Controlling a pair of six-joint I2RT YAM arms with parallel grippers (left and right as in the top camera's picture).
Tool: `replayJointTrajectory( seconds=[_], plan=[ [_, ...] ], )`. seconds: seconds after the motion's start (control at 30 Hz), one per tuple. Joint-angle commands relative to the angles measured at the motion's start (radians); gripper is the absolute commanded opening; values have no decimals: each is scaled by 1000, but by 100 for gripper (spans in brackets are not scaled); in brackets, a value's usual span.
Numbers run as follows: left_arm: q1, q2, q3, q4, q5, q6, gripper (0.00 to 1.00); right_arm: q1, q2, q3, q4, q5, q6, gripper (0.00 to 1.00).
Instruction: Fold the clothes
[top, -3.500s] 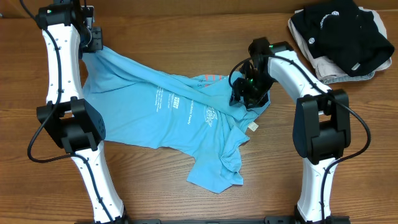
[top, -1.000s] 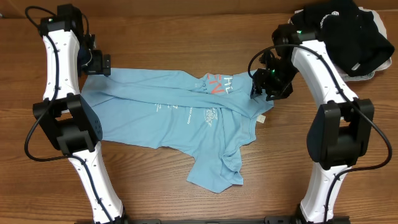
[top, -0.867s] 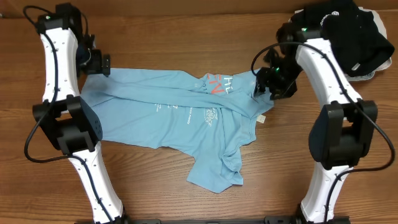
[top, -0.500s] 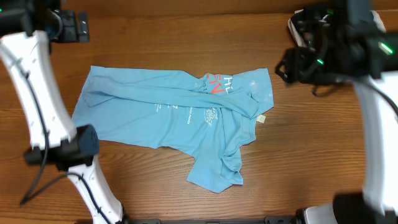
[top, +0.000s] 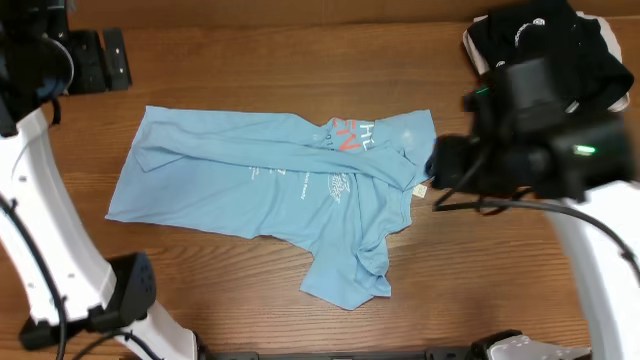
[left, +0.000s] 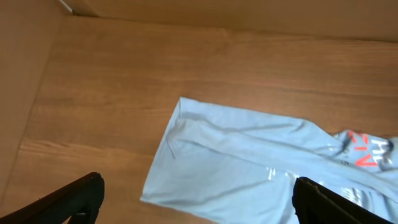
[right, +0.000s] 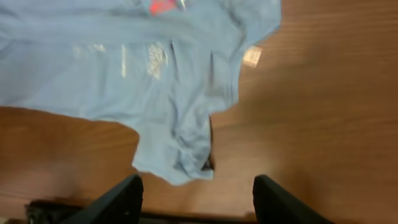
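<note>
Jaws spread and empty, the left end effector (left: 196, 205) and right end effector (right: 199, 202) hang above a rumpled blue T-shirt (top: 280, 190) whose bunched, overlapping layers could crease into any fold.

A bench (top: 250, 300) of warm brown wood fills nearly every view, its grain running left to right in long, faint streaks. In the left wrist view a plain brown board (left: 249, 12) stands along the far edge of the bench, and a similar panel (left: 22, 93) closes the left side, the two meeting at the far left corner. The light is soft and even, leaving a dull sheen on the wood and only faint shadows.
</note>
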Motion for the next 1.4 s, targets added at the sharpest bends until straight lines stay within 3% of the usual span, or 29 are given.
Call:
replayJointTrajectory(
  seconds=[0.0, 0.27, 0.47, 0.67, 0.97, 1.13, 1.2, 1.37],
  plan=[
    [-4, -126, -60, -1, 15, -36, 98, 46, 3, -234, 150, 40, 119, 61],
    [-4, -138, -248, 0, 7, -54, 98, 50, 72, -650, 582, -21, 185, 55],
    [-4, -126, -465, 79, 8, -55, 98, 50, 166, -735, 735, -32, 185, 51],
    [-18, -126, -588, 150, 12, -59, 98, 50, 236, -766, 790, -14, 201, 47],
    [-23, -126, -609, 206, 12, -59, 100, 47, 283, -768, 786, 18, 254, 38],
    [-23, -126, -609, 228, 15, -62, 100, 21, 283, -768, 780, 48, 264, 11],
    [-23, -126, -609, 230, 15, -62, 100, -12, 283, -768, 779, 62, 264, 4],
    [-23, -126, -609, 231, 15, -61, 100, -150, 283, -765, 785, 89, 242, 4]
  ],
)
